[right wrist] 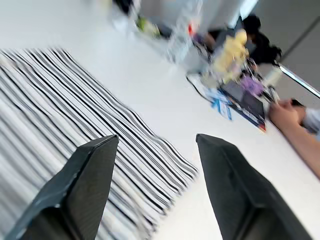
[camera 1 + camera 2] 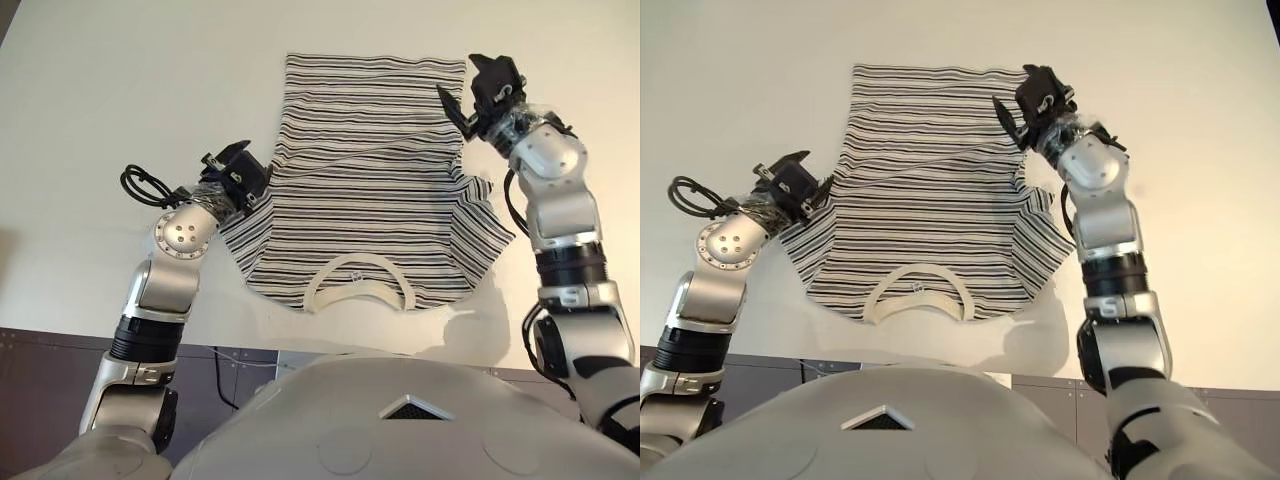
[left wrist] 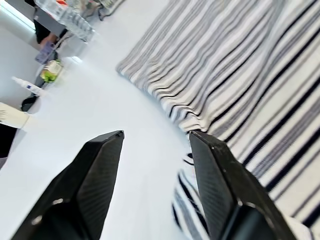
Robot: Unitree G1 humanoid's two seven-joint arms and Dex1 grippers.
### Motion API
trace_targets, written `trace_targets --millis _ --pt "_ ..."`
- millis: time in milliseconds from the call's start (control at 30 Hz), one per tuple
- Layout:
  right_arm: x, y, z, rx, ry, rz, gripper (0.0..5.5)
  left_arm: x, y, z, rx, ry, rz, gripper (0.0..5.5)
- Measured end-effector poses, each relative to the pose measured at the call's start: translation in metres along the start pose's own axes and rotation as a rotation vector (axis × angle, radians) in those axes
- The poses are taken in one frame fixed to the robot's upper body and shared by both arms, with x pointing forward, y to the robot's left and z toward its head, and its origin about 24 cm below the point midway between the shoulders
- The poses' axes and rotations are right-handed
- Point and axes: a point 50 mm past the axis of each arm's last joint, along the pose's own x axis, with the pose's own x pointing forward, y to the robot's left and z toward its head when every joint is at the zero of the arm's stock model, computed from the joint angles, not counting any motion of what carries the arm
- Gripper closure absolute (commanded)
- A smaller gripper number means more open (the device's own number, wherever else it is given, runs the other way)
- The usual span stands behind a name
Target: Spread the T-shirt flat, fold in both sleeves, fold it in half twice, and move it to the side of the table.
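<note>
though flat, t-shirt between left gripper and right gripper, both agape

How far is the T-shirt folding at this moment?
Done: the T-shirt lies spread on the table. In hand: the left gripper and right gripper, both open, are at its side edges, holding nothing. Left: folding sleeves (the right sleeve sticks out), both halvings, moving aside.

Head stereo pair looks down over both arms at the worktop — near-identical scenes. Each wrist camera sits low behind its jaws, skimming the shirt edge — seemingly facing far clutter.
</note>
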Motion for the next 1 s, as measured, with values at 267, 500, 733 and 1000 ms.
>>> trace_targets --millis 267,500,733,1000 --pt "-0.115 0.045 -0.054 -0.08 0.425 0.281 2.64 -0.084 0.017 -0.023 0.044 0.086 0.059 3.08" --pt "-0.14 0.07 -0.049 -0.044 0.448 0.177 2.64 -0.104 0.038 -0.037 0.438 0.123 -0.193 3.08" --pt "-0.129 0.038 -0.023 0.091 0.292 0.054 2.64 -0.107 0.016 -0.055 0.62 0.143 -0.322 3.08" --pt "-0.1 0.012 0.029 0.241 -0.027 -0.024 2.64 -0.102 -0.002 -0.055 0.87 0.016 -0.452 3.08"
